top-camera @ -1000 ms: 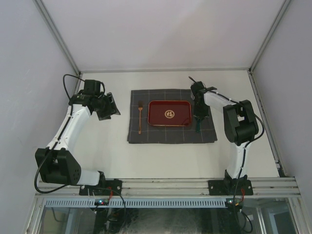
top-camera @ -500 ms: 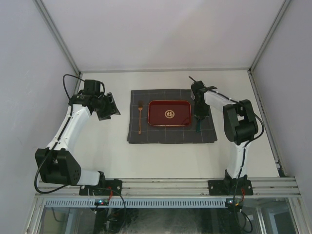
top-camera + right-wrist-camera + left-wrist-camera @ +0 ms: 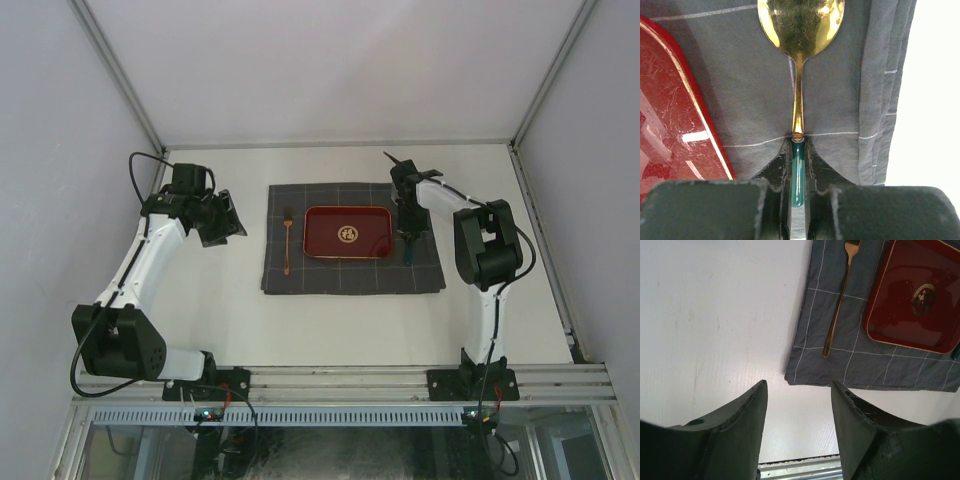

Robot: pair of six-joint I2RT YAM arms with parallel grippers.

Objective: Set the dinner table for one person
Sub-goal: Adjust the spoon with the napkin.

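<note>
The spoon (image 3: 799, 30) is pinched by its green handle in the jaws of the right gripper (image 3: 798, 170) above the grey cloth (image 3: 840, 75), and the dinner table (image 3: 715, 315) is seen between the parted, empty jaws of the left gripper (image 3: 799, 390).

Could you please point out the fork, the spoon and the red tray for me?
fork (image 3: 840, 297), left wrist view, middle of its handle.
spoon (image 3: 801, 20), right wrist view, its gold bowl.
red tray (image 3: 322, 246), top external view, bare floor near its left corner.

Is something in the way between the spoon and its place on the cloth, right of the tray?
Nothing visible. The right gripper holds the spoon over bare cloth, between the tray and the cloth's right edge.
</note>
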